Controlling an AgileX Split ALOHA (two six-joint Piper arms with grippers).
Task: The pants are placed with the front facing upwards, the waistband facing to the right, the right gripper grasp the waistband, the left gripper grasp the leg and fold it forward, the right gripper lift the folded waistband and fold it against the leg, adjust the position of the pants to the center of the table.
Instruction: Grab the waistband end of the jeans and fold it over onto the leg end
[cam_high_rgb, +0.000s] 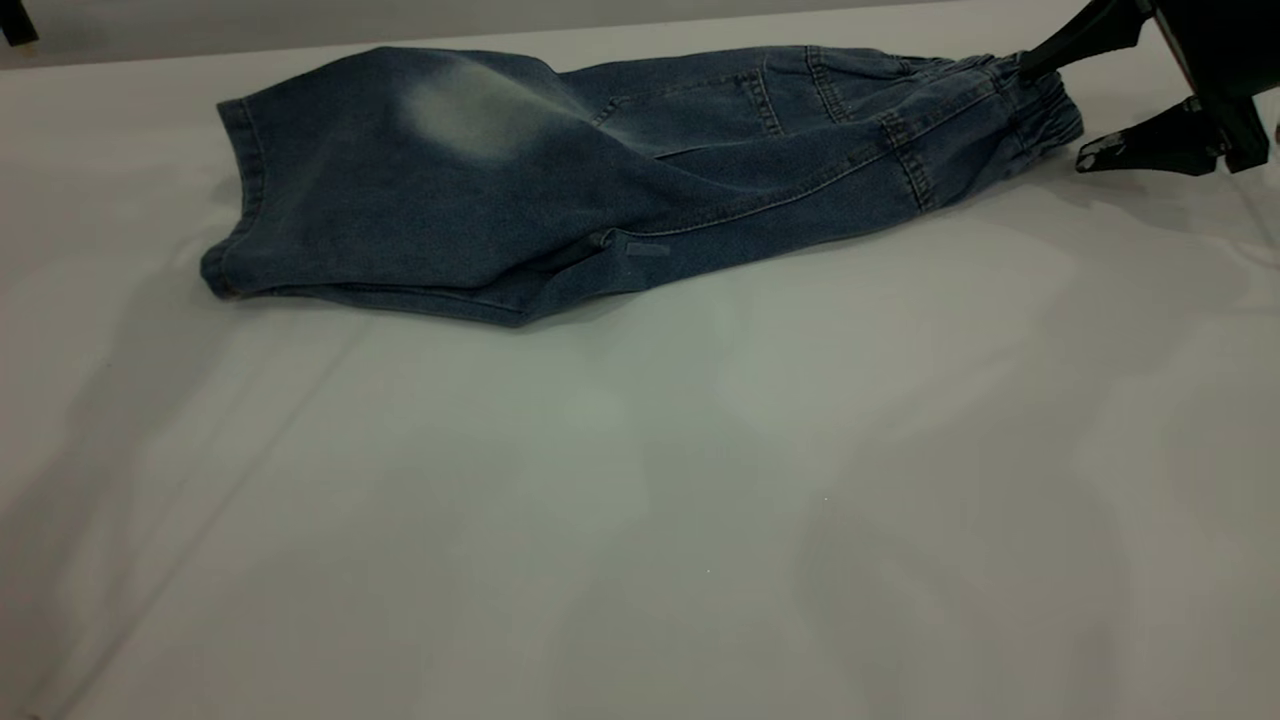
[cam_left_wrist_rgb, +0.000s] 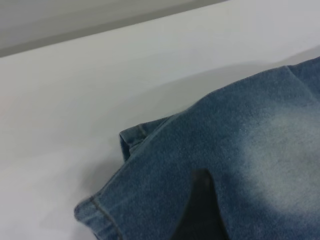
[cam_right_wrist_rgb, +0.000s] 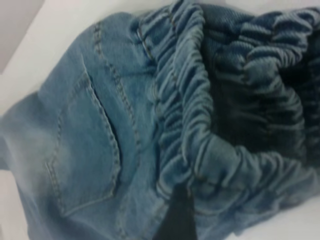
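White table (cam_high_rgb: 640, 500), pants (cam_high_rgb: 560, 190) folded lengthwise, right gripper (cam_high_rgb: 1060, 105) straddling waistband (cam_high_rgb: 1030, 100)

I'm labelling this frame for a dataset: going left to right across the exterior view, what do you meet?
Leg hem → pale faded patch → back patch pocket → waistband → right gripper.

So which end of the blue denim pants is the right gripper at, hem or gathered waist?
The gathered elastic waistband: the right gripper stands open around it, opposite the leg hem.
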